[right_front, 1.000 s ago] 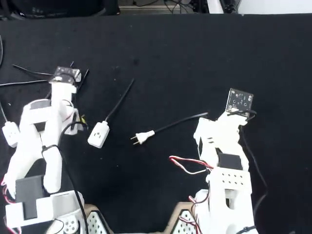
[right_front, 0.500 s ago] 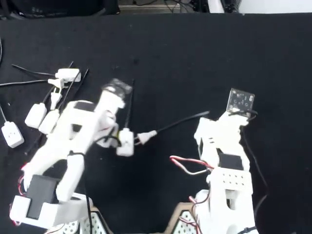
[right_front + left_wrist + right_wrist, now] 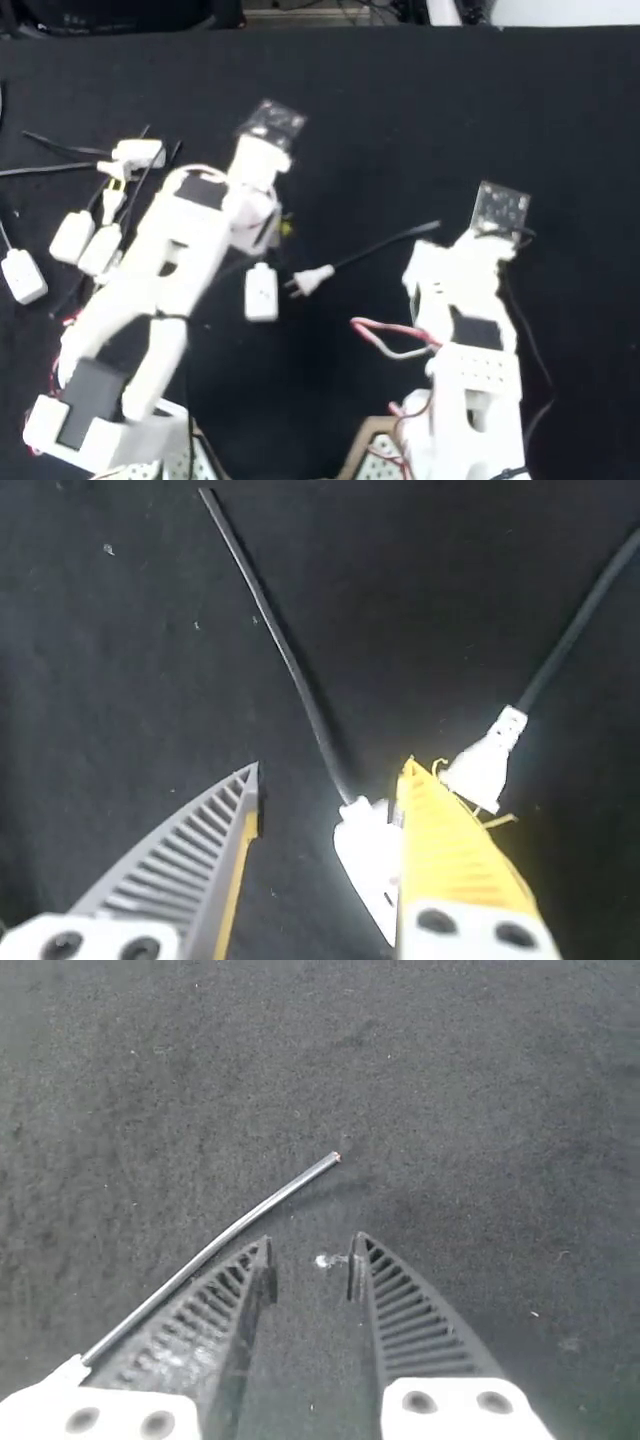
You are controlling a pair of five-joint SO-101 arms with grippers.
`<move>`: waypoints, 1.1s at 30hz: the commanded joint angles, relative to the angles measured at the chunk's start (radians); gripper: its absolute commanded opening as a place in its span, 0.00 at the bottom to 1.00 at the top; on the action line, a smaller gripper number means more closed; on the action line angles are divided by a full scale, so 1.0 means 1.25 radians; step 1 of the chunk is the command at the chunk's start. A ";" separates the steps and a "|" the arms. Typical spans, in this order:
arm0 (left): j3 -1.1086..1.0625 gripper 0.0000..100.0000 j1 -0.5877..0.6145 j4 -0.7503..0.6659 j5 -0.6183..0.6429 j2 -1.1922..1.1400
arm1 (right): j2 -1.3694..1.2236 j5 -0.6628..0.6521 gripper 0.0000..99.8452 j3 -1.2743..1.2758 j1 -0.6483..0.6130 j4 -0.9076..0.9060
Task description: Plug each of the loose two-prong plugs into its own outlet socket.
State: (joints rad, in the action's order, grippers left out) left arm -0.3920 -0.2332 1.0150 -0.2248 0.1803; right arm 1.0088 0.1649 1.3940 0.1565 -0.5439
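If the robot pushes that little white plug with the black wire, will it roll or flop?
The white plug probably slides, not rolls: it looks flat-sided and lies on dark cloth. Its black wire looks thin with a gentle curve, so it likely bends and trails behind. Small as it is, a nudge may spin it.

You can read no text, number, label or sign here. The white outlet socket (image 3: pixel 261 291), the two-prong plug (image 3: pixel 317 277) and the black tabletop (image 3: pixel 420 110) carry no print that you can make out.
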 commanded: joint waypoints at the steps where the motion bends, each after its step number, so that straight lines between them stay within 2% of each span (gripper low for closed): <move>1: 0.066 0.22 0.055 0.004 -0.011 0.009 | 0.021 0.005 0.12 -0.050 0.012 0.021; 5: -0.007 0.22 0.143 0.011 -0.115 -0.009 | 0.021 0.005 0.12 -0.050 0.012 0.021; 8: -0.084 0.22 0.169 0.015 -0.188 -0.039 | 0.021 0.005 0.12 -0.050 0.012 0.021; 12: -0.152 0.22 0.159 0.011 -0.215 -0.061 | 0.021 0.005 0.12 -0.050 0.011 0.021; 14: -0.171 0.22 0.117 0.015 -0.215 -0.061 | 0.021 0.005 0.12 -0.050 0.011 0.021; 21: -0.180 0.22 -0.073 0.009 -0.141 0.004 | 0.021 0.005 0.12 -0.050 0.012 0.021; 24: -0.182 0.22 -0.142 -0.036 -0.135 -0.009 | 0.021 0.005 0.12 -0.050 0.012 0.021; 26: -0.174 0.22 -0.155 -0.075 -0.128 -0.012 | 0.021 0.005 0.12 -0.050 0.012 0.021; 33: -0.110 0.22 -0.149 -0.205 0.025 -0.020 | 0.021 0.005 0.12 -0.050 0.012 0.021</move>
State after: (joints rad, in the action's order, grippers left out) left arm -0.6206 -0.4158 0.8401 -0.2785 0.1404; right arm 1.0088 0.1649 1.3940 0.1565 -0.5439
